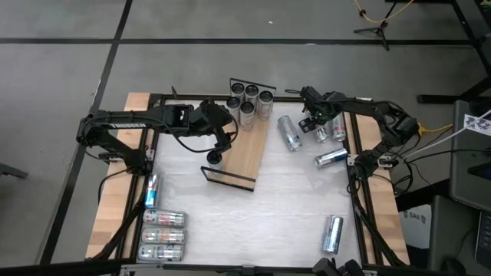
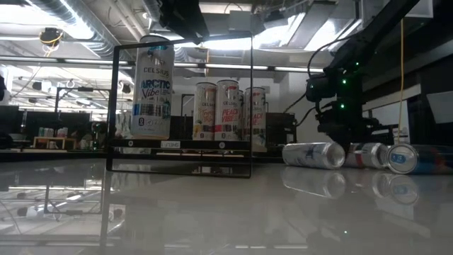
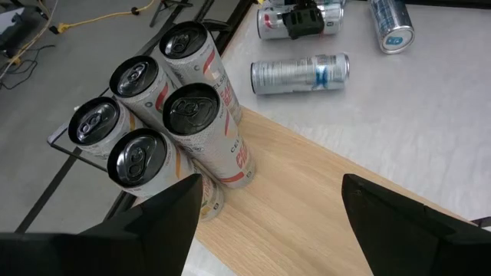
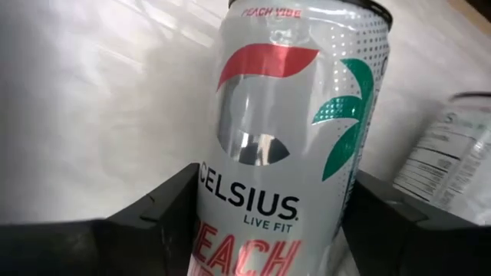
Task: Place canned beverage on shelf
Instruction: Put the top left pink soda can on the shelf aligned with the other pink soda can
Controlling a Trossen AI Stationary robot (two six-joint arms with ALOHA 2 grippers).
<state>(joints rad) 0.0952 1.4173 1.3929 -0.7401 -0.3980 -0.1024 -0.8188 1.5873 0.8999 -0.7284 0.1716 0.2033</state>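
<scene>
The shelf is a light-wood board lying slantwise mid-table, with a black wire rail at each short end. Several cans stand upright at its far end, and one blue-lettered can stands at its near end. My left gripper hovers open above the board, with nothing between its fingers. At the far right, my right gripper points down over a silver Peach Vibe can lying on its side on the white table. My right gripper has its two fingers on opposite sides of the can's body, about midway along it. They come from above, pointing down, and lie across the can. The can lies on its side on the table.
Other cans lie on the table near the held one. One more lies near the right front, and several lie at the left front. The black frame runs along the table's edges.
</scene>
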